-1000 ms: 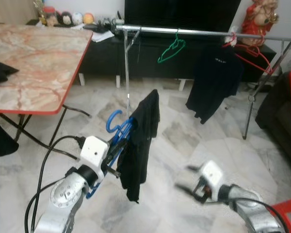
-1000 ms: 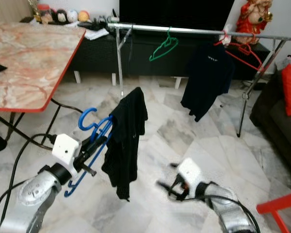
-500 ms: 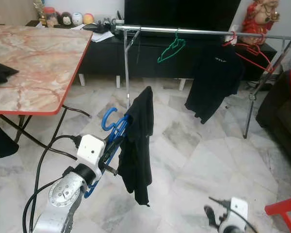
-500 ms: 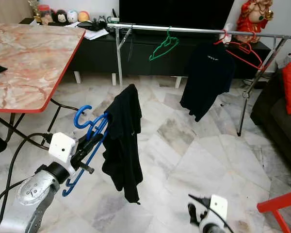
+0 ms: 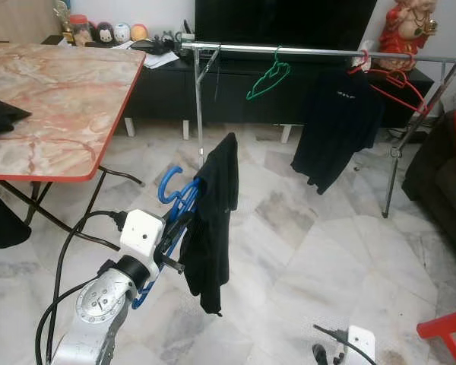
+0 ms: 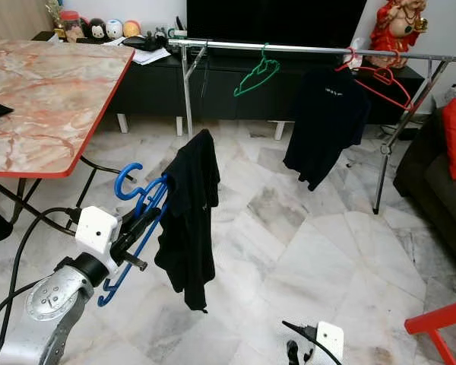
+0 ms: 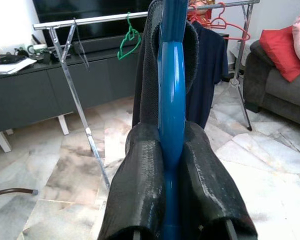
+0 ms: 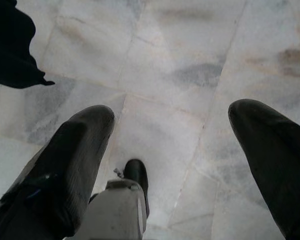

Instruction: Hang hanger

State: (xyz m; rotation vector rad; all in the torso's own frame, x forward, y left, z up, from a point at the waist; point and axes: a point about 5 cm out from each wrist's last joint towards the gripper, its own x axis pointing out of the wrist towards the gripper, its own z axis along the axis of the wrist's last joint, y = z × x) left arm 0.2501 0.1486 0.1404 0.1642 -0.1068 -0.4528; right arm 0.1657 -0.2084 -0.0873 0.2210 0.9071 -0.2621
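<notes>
The blue hanger (image 5: 176, 204) with its black garment (image 5: 215, 220) is clamped in the left pincer (image 7: 171, 200), well short of the clothes rail (image 5: 319, 52), so a carry forward and a hook over the rail are judged next; the right pincer (image 8: 175, 165) is spread open over the floor.

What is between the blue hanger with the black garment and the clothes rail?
Bare marble floor separates the blue hanger in the left gripper from the clothes rail, as the eye views show.

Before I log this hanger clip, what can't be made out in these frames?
- Blue hanger: the black garment draped over it covers its far arm in the eye views.
- Left gripper, shut on the hanger: in its wrist view the picture's lower edge cuts it off.
- Right gripper, open over bare floor: in the eye views the lower edge cuts off its arm.
</notes>
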